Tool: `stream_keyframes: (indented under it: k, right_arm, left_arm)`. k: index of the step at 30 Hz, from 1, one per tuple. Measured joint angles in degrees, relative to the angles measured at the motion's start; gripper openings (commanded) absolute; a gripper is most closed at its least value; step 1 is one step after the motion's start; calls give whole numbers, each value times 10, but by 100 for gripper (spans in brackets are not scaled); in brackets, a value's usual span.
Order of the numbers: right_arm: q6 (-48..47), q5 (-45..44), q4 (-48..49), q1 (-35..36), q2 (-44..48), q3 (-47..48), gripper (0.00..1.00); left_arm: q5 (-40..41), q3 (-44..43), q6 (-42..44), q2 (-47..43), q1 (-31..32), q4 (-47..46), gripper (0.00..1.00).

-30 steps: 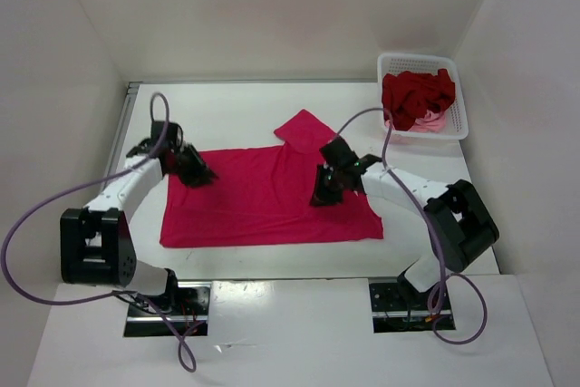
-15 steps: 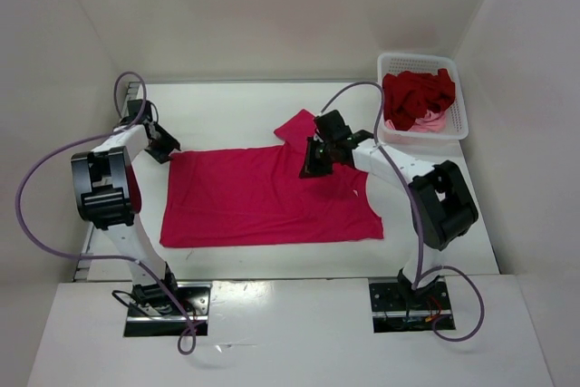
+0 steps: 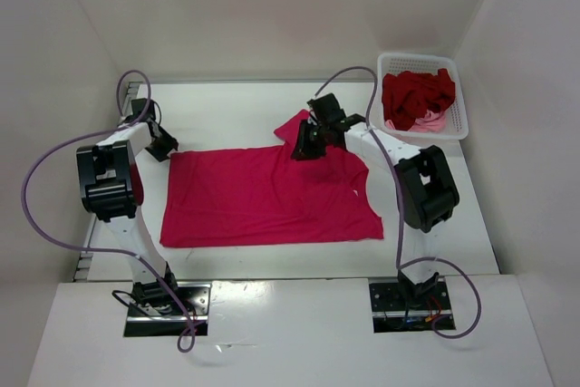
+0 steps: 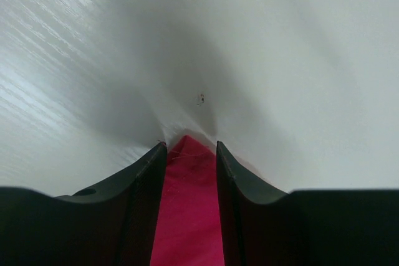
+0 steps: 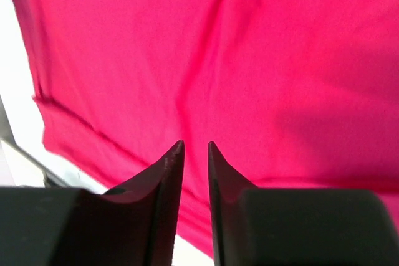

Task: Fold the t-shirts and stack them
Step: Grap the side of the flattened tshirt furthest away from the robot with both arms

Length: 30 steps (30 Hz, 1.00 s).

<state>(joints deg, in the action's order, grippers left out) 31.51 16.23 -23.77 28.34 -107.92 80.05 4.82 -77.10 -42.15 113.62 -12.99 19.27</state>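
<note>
shirt (image 3: 263, 197) corner sits inside the part-open left hand (image 4: 190, 144); right hand (image 5: 196, 143), narrowly open, hovers at its sleeve.

High rear camera looking down over the whole tabletop (image 3: 236, 106), wrist cameras close-up past their fingers (image 4: 137, 204), all three sharing the magenta t-shirt (image 3: 263, 197)
</note>
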Motion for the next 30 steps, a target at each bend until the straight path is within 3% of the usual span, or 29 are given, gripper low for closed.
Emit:
stream_keyframes:
  k: [9,12,22,28,30]
  right_arm:
    - [-21,-63,0,-56,-163,229,50]
    - [-32,-106,-11,-65,-231,323,51]
    - [-85,-220,-115,-71,-492,710,55]
    - [-99,-231,-146,-71,-518,734,55]
    - [-101,-229,-149,-71,-519,736,47]
  left_arm:
    - [3,-5,2,12,0,-15,9]
    - [2,-5,2,12,0,-15,1]
    - [-5,-4,3,6,2,-9,0]
    - [-13,-4,3,-1,3,-5,0]
    - [-15,-6,4,-1,6,-2,0]
